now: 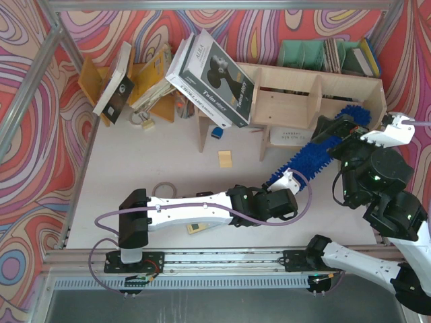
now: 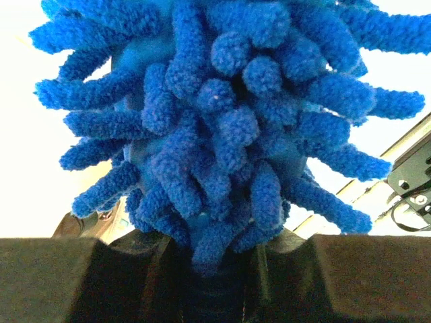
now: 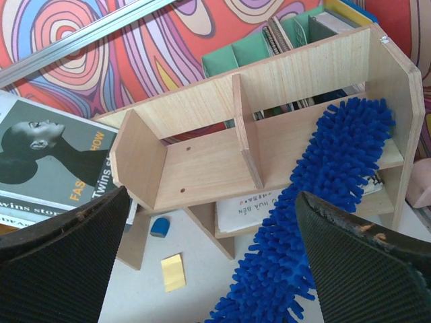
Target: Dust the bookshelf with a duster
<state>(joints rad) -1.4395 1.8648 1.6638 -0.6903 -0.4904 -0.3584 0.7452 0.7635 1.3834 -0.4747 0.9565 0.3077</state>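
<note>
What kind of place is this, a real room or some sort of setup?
Probably a staged robot test cell, not a lived-in room: swirl-patterned backdrop panels in a metal frame, arms bolted to a rail, and a plywood bookshelf standing on the tabletop.

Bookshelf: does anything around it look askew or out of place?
Yes. A stack of large magazines sits tilted at the left end of the bookshelf. A yellow note and a small blue object lie loose on the table beside it.
</note>
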